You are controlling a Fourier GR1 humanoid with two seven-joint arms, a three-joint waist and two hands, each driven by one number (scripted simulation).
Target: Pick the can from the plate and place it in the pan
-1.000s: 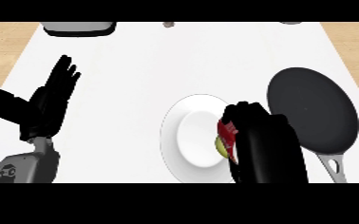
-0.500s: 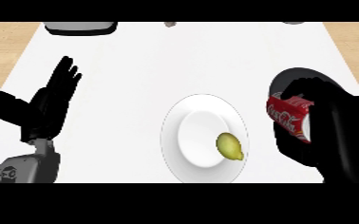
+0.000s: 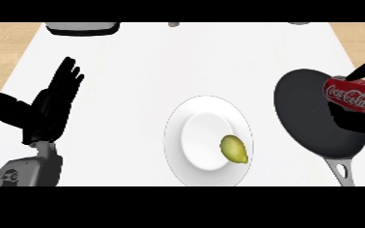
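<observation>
The red cola can (image 3: 346, 93) lies tilted over the black pan (image 3: 314, 121) at the frame's right edge, held in the right hand (image 3: 351, 118), fingers curled round it. The white plate (image 3: 207, 140) at lower centre holds a yellow-green fruit (image 3: 234, 149). Bare white table (image 3: 185, 63) spreads above. The left hand (image 3: 55, 99) rests open at left.

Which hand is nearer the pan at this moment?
Right. The right hand is over the pan at the view's right edge, curled round the can. The left hand rests open far across the counter, beyond the plate.
</observation>
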